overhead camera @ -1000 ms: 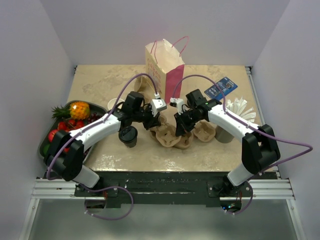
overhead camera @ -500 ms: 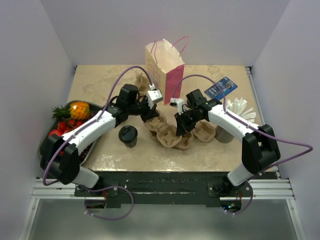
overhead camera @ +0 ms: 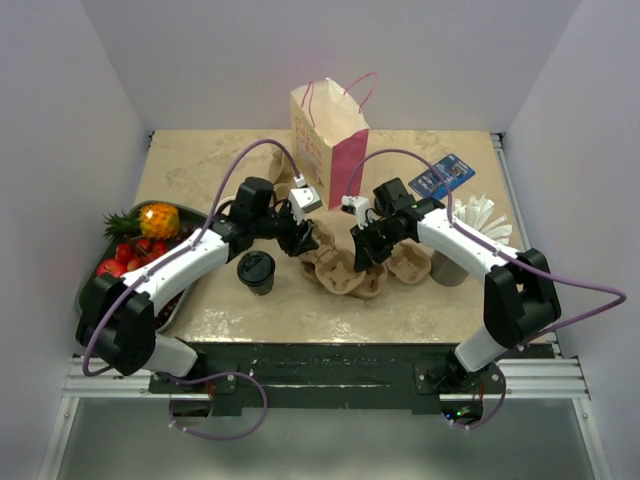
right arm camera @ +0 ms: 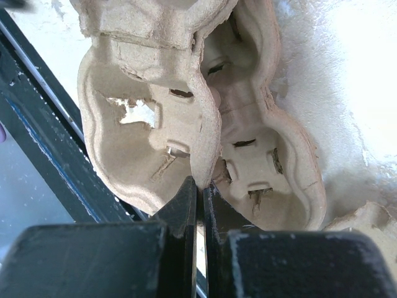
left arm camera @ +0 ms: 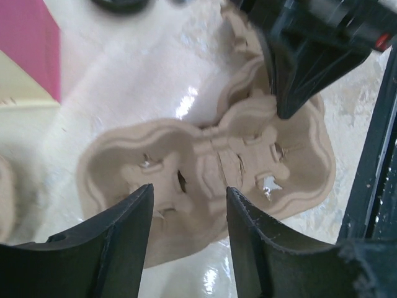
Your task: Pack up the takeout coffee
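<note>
The takeout coffee [overhead camera: 256,271], a small cup with a black lid, stands upright on the table left of centre, apart from both grippers. My left gripper [overhead camera: 307,240] hovers open over a brown pulp cup carrier [left arm camera: 205,158], its fingers [left arm camera: 124,236] on either side of the carrier's near edge, holding nothing. My right gripper [right arm camera: 202,186] is shut on the rim of a pulp carrier [right arm camera: 149,124] that overlaps a second one [right arm camera: 267,161]. From above, the right gripper [overhead camera: 361,257] sits over the carrier pile [overhead camera: 342,276].
A cream and pink paper bag [overhead camera: 330,140] stands open at the back centre. A fruit tray [overhead camera: 95,298] lies at the left edge. More carriers [overhead camera: 410,262], a grey cup [overhead camera: 450,270], white items [overhead camera: 480,215] and a blue card [overhead camera: 442,175] lie on the right.
My left gripper has opened, its arm shifting slightly back from the coffee. The right gripper kept its pinch on the carrier rim.
</note>
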